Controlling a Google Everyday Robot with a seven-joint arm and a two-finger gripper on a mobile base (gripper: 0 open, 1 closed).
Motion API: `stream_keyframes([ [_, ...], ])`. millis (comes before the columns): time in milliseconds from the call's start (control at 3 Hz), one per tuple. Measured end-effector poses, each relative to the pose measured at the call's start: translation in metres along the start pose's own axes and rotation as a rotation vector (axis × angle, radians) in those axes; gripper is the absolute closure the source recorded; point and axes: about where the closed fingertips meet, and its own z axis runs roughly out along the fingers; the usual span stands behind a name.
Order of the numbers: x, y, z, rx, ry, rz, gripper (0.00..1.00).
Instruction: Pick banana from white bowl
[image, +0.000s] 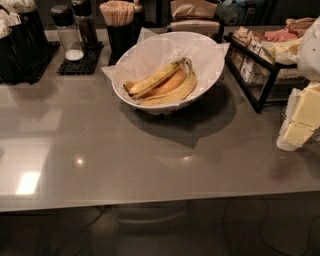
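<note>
The banana (156, 78) is in the bowl (167, 108). It lies on top of two other bananas, a more orange one (170, 85) in the middle and a pale, bendy one (181, 92) at the front. Our banana is the long, straight one with brown lines on it. Its stem end points up and to the right, near the other stems. White paper lines the bowl under all three.

The gripper (302, 118) is far off at the right edge, well apart from the bowl. It hangs over the table (125, 160), next to a black rack (252, 80) with small packets. It holds nothing. I cannot tell if it is spread wide or pressed together (only part of it shows).

So I think the job has hardly begun. Nothing has been picked yet. What is left is nearly all of it: go over to the bowl, come down on the top banana, grab it, and lift it out without dragging the other two or the paper along.
</note>
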Motion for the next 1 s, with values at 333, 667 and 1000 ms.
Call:
stream_keyframes([
  [333, -0.002, -0.002, -0.002, 0.007, -0.005, -0.007, 0.00],
  [667, -0.020, -0.024, -0.006, 0.029, -0.040, -0.034, 0.00],
  [1000, -0.055, -0.053, -0.006, 0.040, -0.092, -0.066, 0.00],
])
